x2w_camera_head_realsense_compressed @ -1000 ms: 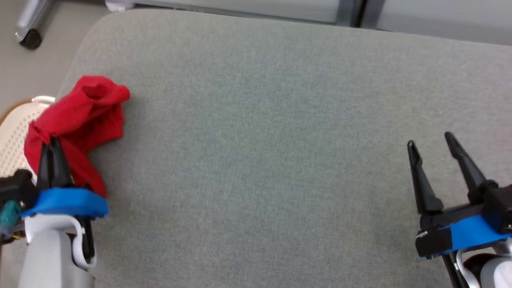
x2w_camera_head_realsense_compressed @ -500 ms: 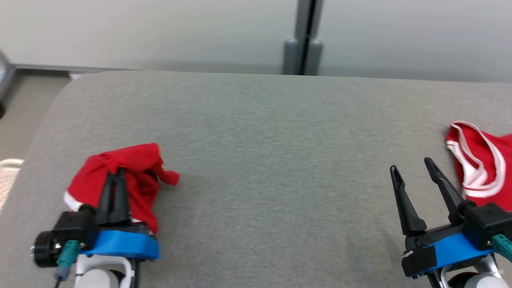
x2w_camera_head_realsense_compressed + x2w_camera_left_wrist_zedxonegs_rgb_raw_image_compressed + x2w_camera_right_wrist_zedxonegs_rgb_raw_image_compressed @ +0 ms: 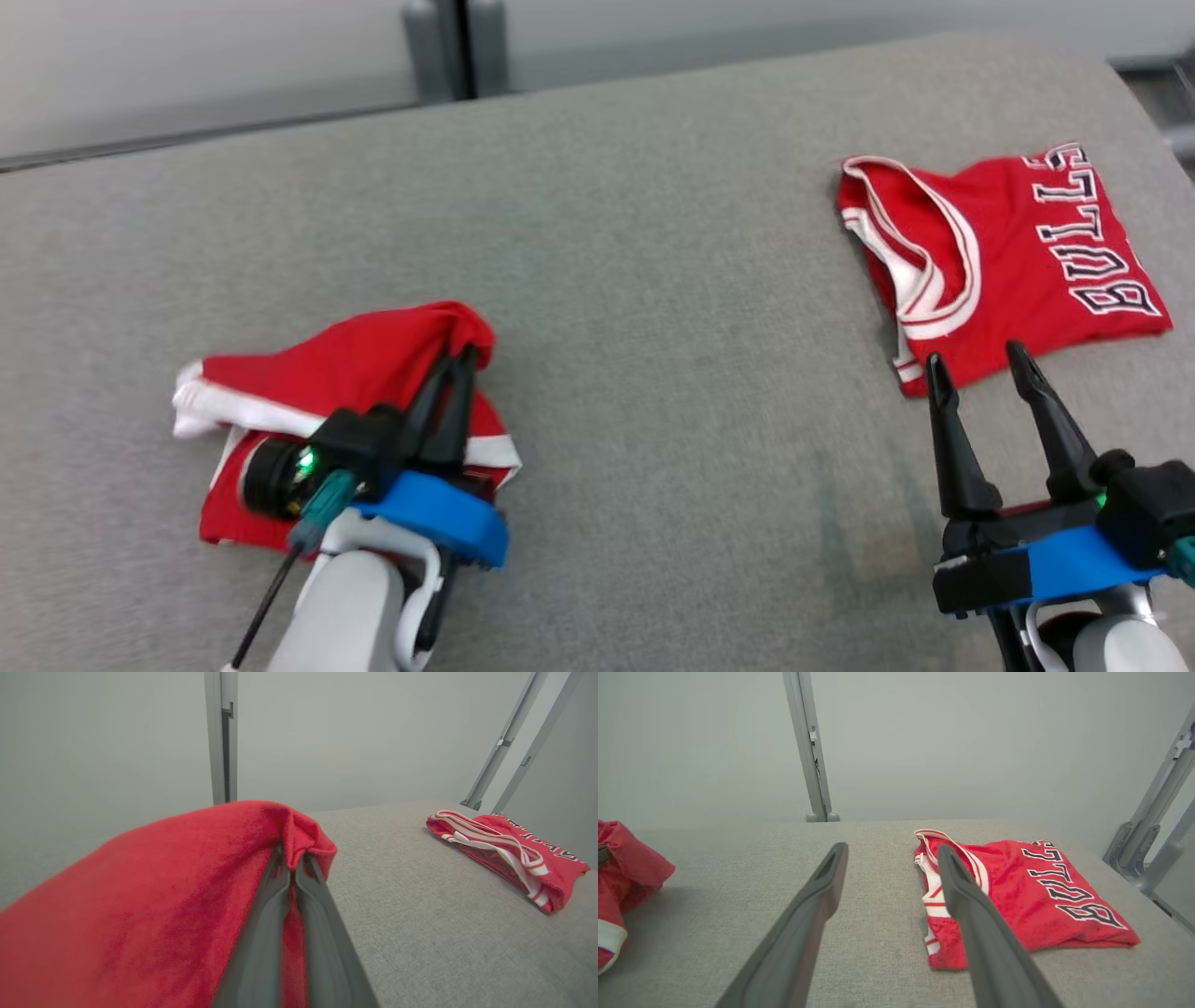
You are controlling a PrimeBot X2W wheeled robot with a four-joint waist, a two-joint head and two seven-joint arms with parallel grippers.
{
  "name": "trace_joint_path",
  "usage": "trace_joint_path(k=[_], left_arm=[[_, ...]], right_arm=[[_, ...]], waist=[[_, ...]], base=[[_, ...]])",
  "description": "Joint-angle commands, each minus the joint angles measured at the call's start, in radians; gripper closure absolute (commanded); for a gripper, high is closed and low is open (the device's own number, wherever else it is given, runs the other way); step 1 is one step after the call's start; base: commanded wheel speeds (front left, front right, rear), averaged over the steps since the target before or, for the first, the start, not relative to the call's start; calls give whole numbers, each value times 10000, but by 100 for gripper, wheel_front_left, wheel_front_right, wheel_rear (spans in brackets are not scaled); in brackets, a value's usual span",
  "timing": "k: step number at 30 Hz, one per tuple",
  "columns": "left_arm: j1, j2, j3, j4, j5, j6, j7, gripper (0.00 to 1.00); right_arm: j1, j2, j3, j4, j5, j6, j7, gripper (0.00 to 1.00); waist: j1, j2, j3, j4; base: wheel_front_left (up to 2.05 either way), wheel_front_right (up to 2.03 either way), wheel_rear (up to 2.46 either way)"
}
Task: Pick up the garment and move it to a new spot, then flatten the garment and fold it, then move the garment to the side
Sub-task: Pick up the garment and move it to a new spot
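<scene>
Jaws of the left gripper (image 3: 459,359) are pressed together on a raised fold of the red garment (image 3: 327,369). In the left wrist view the two fingers (image 3: 261,933) meet with a strip of cloth between them, and the fabric bunches over their tips into a small peak. From that pinched peak the garment trails back and to the left of the jaws, lying rumpled on the grey table (image 3: 653,280). Its long axis runs roughly crosswise to the fingers, and its white-trimmed edge sits at the end farthest from the tips. Part of the cloth lies under the gripper's own body. The right gripper (image 3: 976,359) holds nothing, its jaws spread wide. Just ahead of its tips lies a folded jersey (image 3: 1018,252), flat on the table, its near edge meeting the fingertips in the head view; whether they touch it I cannot tell. The jersey's white-banded opening faces the left jaws, and its dark lettering runs away from the right ones. Bare table separates the two red pieces, which lie well apart.
</scene>
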Motion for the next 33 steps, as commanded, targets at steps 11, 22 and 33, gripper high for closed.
trace_joint_path(k=[11, 22, 33], left_arm=[[-1443, -42, -1531, 1600, -583, -159, -354, 15], [-1070, 31, -2051, 665, -817, 213, -949, 0], [508, 1276, 34, -384, -1367, 1391, -1014, 0]], right_arm=[[-776, 109, 191, 859, 340, 1, -750, 0], [-490, 103, 45, 1028, 60, 1, -563, 0], [267, 36, -67, 475, -24, 1, 113, 0]], waist=[[-2, 0, 1005, -353], [-2, 0, 0, 600], [-2, 0, -1013, 1840]], base=[[0, 0, 0], [0, 0, 0], [0, 0, 0]])
